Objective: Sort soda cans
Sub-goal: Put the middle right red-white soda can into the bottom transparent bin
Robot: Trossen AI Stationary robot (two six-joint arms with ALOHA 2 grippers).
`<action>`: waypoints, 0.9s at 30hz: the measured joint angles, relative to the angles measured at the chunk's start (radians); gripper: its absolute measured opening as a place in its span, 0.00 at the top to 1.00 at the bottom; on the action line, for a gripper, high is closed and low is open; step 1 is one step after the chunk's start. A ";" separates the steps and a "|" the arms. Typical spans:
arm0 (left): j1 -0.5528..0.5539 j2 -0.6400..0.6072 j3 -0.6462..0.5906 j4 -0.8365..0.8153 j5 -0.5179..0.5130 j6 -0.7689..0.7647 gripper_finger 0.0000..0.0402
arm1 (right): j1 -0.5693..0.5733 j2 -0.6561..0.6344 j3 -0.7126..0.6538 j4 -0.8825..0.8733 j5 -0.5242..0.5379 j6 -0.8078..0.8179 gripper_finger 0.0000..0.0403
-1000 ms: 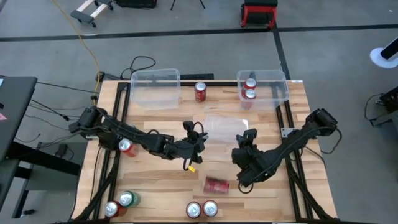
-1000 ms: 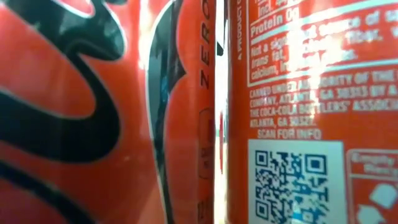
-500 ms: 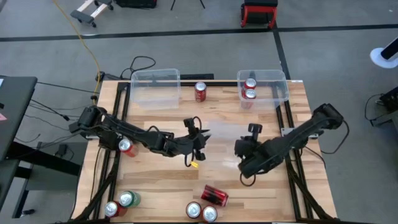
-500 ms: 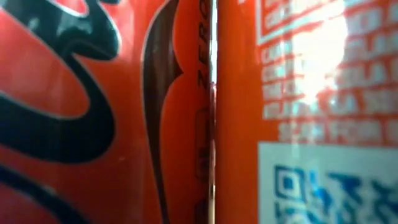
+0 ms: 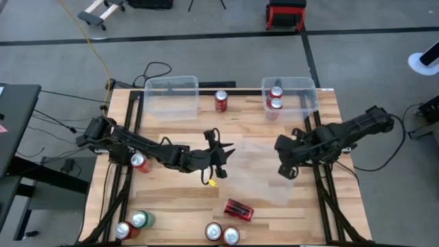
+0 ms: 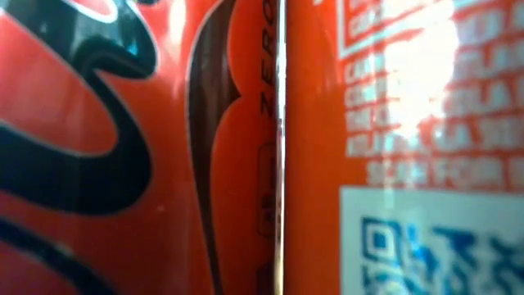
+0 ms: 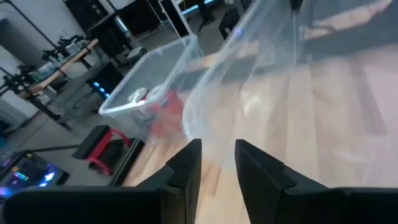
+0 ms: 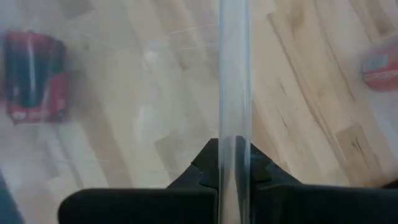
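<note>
A wooden counter [image 5: 171, 199] seen from above, with 2 dark robot arms reaching in from either side.

The right gripper [image 5: 285, 168] is over the right half of the counter, closed on the thin wall of a clear plastic bin [image 5: 267, 171] that it holds tilted. In the right wrist view, the bin's edge runs straight up between the 2 pressed-together fingers [image 8: 208, 163].

The left gripper [image 5: 221, 161] is near the counter's middle, just beside the held bin's left edge. Its fingers [image 7: 186, 171] stand a narrow gap apart and hold nothing.

Soda cans are scattered across the counter:
- 2 red cans [image 5: 275, 97] stand inside a clear bin [image 5: 305, 92] at the far right corner.
- 1 red can [image 5: 221, 101] stands between that bin and a second clear bin [image 5: 171, 96] at the far left.
- 1 red can [image 5: 140, 162] stands on the left side, partly under the left arm.
- 1 red can [image 5: 239, 210] lies on its side near the front, just in front of the held bin.
- 2 red cans [image 5: 222, 233] stand together at the front edge; they fill the low view, side by side.
- At the front left corner, a green can [image 5: 140, 219] stands beside another red can [image 5: 123, 230].
</note>
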 joint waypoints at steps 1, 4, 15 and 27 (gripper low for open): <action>0.004 -0.001 0.000 -0.017 0.012 -0.016 0.77 | -0.005 -0.007 -0.016 0.007 0.001 0.018 0.93; 0.008 0.001 0.000 -0.074 0.040 -0.065 0.76 | -0.017 -0.020 -0.067 0.005 0.000 0.100 0.91; 0.004 0.001 0.000 -0.116 0.047 -0.088 0.76 | -0.006 -0.022 -0.247 0.086 -0.009 0.336 0.85; 0.009 -0.003 0.003 -0.362 0.189 -0.216 0.83 | 0.016 -0.180 -0.245 0.109 0.201 0.362 0.47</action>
